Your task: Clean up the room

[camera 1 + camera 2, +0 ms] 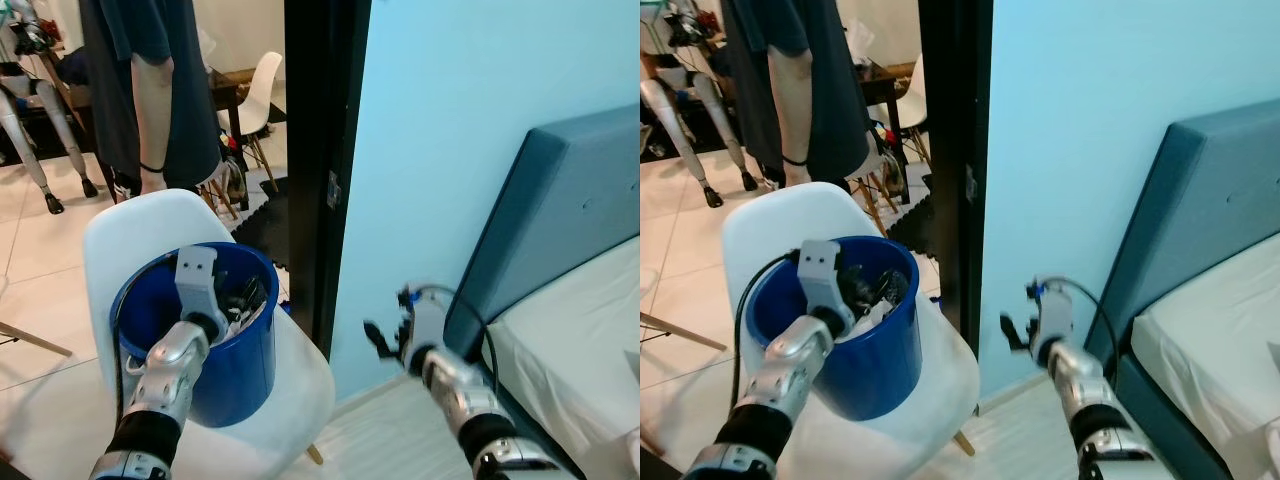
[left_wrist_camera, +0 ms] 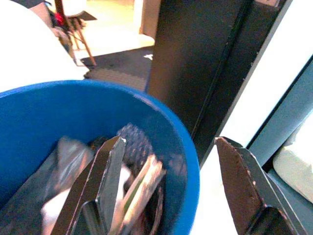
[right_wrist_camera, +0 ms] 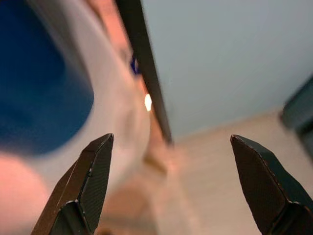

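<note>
i see a round blue plastic bucket (image 1: 235,350) sitting on the seat of a smooth white moulded chair (image 1: 125,235), its rim glossy and its inside holding crumpled dark and pale rubbish (image 2: 124,181) that i can't sort out piece by piece. my left gripper (image 2: 166,188) hangs over the bucket's opening with its fingers spread wide, both fingers above the rubbish, gripping nothing. my right gripper (image 3: 173,183) is held low in the gap between the chair and the bed, fingers wide apart and empty, over pale floor.

just beside the chair's right edge stands a dark door frame (image 1: 325,150), then a flat light blue wall (image 1: 450,130). the padded blue-grey headboard (image 1: 560,210) slants against that wall, with the white mattress (image 1: 580,320) below it; the strip of floor between bed and chair is narrow.

behind the chair a person (image 1: 150,90) in a dark shirt stands close, one arm hanging by the chair back. beyond the doorway are tiled floor, another white chair (image 1: 258,95) and a wooden table (image 1: 232,85).
</note>
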`<state>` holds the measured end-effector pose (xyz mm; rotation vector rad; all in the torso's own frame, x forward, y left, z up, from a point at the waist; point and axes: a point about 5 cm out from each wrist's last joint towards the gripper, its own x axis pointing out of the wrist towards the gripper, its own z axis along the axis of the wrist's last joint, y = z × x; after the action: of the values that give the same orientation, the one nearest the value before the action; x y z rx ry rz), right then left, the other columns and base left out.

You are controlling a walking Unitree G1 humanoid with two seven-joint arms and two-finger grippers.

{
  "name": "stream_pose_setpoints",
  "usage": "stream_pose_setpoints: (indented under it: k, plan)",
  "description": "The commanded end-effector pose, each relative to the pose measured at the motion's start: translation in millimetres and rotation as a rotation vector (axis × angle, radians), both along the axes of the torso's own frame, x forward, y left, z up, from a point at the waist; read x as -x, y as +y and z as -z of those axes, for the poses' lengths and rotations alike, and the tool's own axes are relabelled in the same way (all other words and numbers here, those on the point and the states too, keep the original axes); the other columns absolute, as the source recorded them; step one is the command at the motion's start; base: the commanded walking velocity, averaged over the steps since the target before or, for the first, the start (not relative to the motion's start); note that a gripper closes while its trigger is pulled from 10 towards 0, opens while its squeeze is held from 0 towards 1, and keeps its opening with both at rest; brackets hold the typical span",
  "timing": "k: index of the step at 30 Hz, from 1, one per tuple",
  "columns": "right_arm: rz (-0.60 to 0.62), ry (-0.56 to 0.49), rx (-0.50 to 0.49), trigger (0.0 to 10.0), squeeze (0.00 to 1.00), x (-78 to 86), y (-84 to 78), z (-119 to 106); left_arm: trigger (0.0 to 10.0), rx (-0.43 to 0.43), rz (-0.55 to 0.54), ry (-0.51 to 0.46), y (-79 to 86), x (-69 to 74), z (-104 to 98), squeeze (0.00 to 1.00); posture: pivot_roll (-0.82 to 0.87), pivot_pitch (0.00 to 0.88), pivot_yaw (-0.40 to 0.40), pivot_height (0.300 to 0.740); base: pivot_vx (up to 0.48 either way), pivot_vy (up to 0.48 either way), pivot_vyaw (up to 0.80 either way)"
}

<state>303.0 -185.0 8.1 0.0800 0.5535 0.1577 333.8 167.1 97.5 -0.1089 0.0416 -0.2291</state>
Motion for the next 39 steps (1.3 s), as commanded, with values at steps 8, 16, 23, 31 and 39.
stream_pose_setpoints:
  k: [8,16,23,31,39]
  plan:
    - [0.114,0.255,0.043,10.0,0.00,56.1,-18.8,51,10.0,0.052,-0.086,0.131,15.8,14.4,33,0.00,-0.04,0.000,-0.040,0.740,-0.229,0.000,0.00]
    - [0.233,0.437,0.076,10.0,0.00,107.2,-34.7,81,10.0,0.016,-0.206,0.396,39.3,50.8,93,0.00,-0.05,0.000,-0.034,0.740,0.000,0.000,-0.79]
    - [0.275,0.625,0.161,10.0,0.00,167.8,-44.6,106,10.0,-0.158,-0.213,0.838,49.1,147.4,171,0.00,-0.05,0.000,-0.027,0.740,0.000,0.000,-0.78]
    - [0.245,0.704,0.220,10.0,0.00,196.4,-49.8,113,10.0,-0.183,-0.178,1.100,46.0,221.5,203,0.00,-0.06,0.000,-0.031,0.740,0.000,0.000,-0.78]
    - [0.229,0.684,0.258,10.0,0.00,190.2,-60.5,109,10.0,-0.194,-0.154,1.060,48.4,202.9,197,0.00,-0.04,0.000,-0.036,0.740,0.000,0.000,-0.78]
